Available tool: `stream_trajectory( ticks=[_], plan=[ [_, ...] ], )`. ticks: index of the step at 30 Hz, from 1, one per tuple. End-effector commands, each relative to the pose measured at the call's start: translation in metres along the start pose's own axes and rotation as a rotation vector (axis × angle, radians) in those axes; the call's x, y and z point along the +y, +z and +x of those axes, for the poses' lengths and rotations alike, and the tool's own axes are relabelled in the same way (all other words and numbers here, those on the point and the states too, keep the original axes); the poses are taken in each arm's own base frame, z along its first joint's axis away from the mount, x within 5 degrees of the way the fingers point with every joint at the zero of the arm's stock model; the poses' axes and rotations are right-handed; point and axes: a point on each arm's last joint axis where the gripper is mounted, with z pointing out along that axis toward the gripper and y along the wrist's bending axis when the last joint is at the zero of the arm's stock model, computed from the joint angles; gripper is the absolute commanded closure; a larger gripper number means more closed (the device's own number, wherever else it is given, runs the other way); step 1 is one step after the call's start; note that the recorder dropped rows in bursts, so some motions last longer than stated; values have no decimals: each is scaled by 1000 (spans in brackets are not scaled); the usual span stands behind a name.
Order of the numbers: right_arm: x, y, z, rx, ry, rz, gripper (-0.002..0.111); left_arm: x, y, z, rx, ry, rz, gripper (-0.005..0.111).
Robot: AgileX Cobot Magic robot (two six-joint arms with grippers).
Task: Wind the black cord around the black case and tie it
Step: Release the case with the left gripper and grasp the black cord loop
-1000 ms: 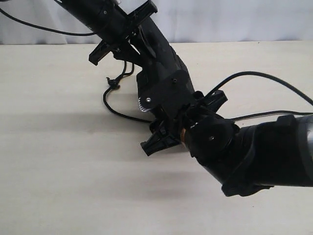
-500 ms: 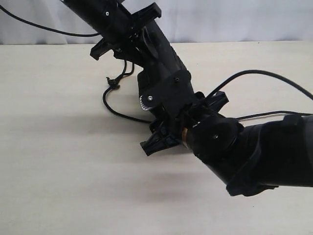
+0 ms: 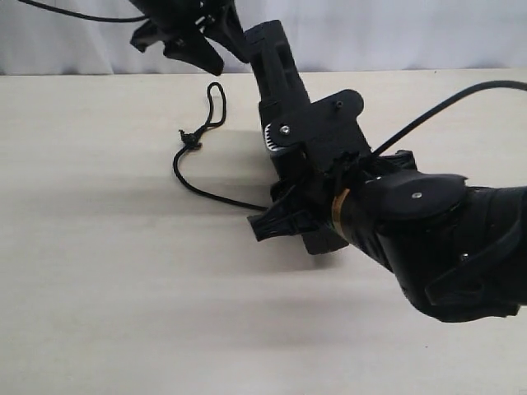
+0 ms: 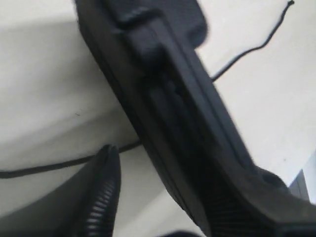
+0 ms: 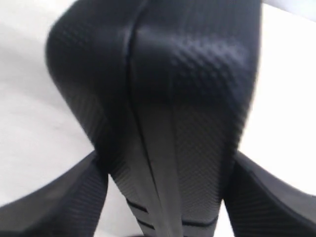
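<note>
The black case is hanging clear of the table, tilting steeply with its upper end leaning toward the back edge and its lower end sitting in the right gripper. That gripper is clamping the case across its width, one finger pressing on each long side, and seems to be carrying it alone. The case looks like rigid moulded plastic, probably light for its size. Its finely textured skin, plain in the right wrist view, should be giving the pads good purchase. Holding it by the narrow sides near one end is leaving most of its length free for winding.

The black cord is lying slack on the table beside the case. Its knotted loop end is lying nearest the back, and the rest is curving round and running under the case's lower end. No turn around the case is showing yet. The cord looks thin and limp, likely to slide out of a loose pinch, so the knot seems the surest place to grasp it.

The left gripper is hovering just beside the case's upper end, jaws spread and holding nothing.
</note>
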Motion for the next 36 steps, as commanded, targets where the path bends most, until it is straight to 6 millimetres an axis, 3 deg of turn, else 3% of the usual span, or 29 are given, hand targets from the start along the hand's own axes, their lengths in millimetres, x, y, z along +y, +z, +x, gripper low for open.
stream_trajectory(
  ticks=[1, 6, 9, 13, 18, 24, 30, 36],
  plan=[
    [-8, -8, -6, -3, 16, 36, 104, 18, -18, -7, -36, 18, -51, 61],
    [-11, -15, -5, 40, 36, 28, 104, 46, -18, -3, 23, 171, -311, 61],
    [-12, -19, -5, 49, 28, 22, 104, 61, -7, 3, 84, 186, -372, 61],
    [-13, -20, -6, 49, 25, 21, 104, 80, 16, 5, 89, 204, -385, 61],
    [-12, -20, -4, 72, 9, 17, 104, 107, 52, 3, 75, 108, -409, 61],
    [-12, -20, -1, 96, 14, 13, 104, 134, 92, -1, 88, 145, -401, 61],
    [-11, -20, 1, 118, 31, 9, 104, 145, 118, -8, 41, 178, -352, 61],
    [-12, -20, 1, 125, 39, 12, 104, 154, 130, -12, -23, 203, -349, 61]
  ],
)
